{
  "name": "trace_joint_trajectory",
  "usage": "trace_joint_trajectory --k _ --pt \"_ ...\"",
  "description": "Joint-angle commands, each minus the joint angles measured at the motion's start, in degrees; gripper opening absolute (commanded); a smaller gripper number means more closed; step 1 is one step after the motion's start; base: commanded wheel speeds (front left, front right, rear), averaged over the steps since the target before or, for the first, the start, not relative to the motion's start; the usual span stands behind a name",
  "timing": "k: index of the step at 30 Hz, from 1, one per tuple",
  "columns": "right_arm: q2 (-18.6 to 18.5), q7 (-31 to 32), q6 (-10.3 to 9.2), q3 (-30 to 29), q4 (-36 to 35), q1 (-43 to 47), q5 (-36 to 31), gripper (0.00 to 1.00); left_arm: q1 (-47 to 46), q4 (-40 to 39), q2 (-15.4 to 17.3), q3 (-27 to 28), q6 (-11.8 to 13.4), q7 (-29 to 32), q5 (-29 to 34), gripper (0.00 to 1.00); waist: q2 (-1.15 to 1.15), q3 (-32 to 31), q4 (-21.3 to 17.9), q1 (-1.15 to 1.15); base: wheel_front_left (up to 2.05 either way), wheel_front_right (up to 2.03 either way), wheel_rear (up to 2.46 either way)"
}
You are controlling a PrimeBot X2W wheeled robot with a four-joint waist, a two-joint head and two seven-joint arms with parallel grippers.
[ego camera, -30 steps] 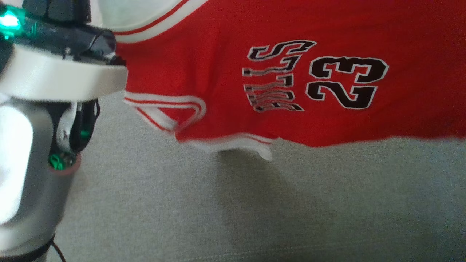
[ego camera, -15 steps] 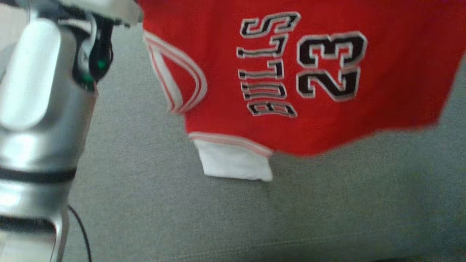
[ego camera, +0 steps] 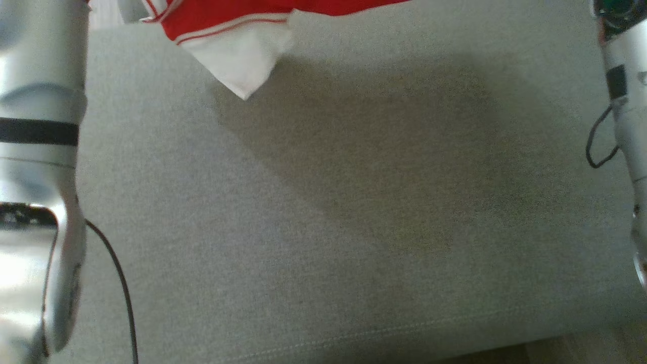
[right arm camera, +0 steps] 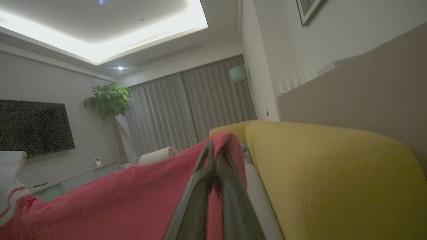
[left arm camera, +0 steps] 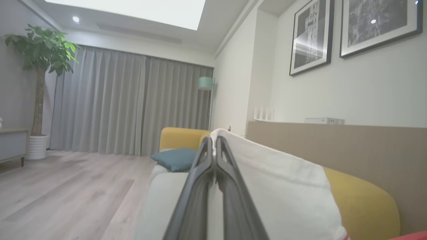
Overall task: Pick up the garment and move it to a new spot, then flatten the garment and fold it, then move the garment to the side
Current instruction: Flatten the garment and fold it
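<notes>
- The garment (ego camera: 227, 30), red with white trim, hangs in the air. Its lowest white corner dangles over the grey sofa seat (ego camera: 354, 227) and casts a broad shadow there. It seems to be clear of the cushion.
- The left gripper (left arm camera: 214, 146) has its fingers pressed together on a white fold. The cloth drapes away to the right of those fingers in the wrist view.
- The right gripper (right arm camera: 215, 151) is clamped on a red edge. The cloth wraps over the fingertips and falls off to their left.
- The step in hand looks like carrying the lifted garment to a new spot on the seat, with flattening not yet begun.
- To do it well, hold both pinches firm and keep the grippers well apart so the cloth spans taut between them. Lower until the dangling corner lands first, then draw the held edge along so the cloth lays out without bunching.
- The yellow backrest (right arm camera: 333, 173) lies just beside the right fingers, so leave room there.
</notes>
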Motion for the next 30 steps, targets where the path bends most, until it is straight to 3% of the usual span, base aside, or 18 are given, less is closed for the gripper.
trace_joint_trajectory --k 1,9,17,23,30 --pt "1.44 -0.66 -0.04 3.20 2.43 -2.65 1.01 0.00 -1.40 0.83 0.52 1.58 -0.61 -0.25 0.85 0.00 0.00 2.96 1.04 0.00 0.00 0.00 0.00" --pt "3.02 -1.33 -0.04 13.50 12.17 -1.73 4.51 0.00 5.77 11.41 -3.94 3.28 -2.19 -0.26 0.00 0.00 0.00 8.74 2.51 0.00 0.00 0.00 0.00" --pt "0.90 -2.84 -0.04 21.88 11.52 4.45 10.06 0.00 11.89 14.05 -4.89 4.00 -3.79 -0.26 1.16 0.00 0.00 10.76 2.49 0.00 0.00 0.00 0.00" --pt "-4.09 -3.60 -0.04 26.82 5.16 14.73 13.63 0.00 22.60 5.93 -4.94 7.61 -3.88 -0.27 1.51 0.00 0.00 7.61 2.46 0.00 0.00 0.00 0.00" --pt "-9.52 -3.65 -0.04 27.80 -3.75 29.81 14.79 0.00 42.06 -8.33 -4.07 11.18 -4.49 -0.27 2.78 0.00 0.00 2.06 2.84 0.00 0.00 0.00 0.00"
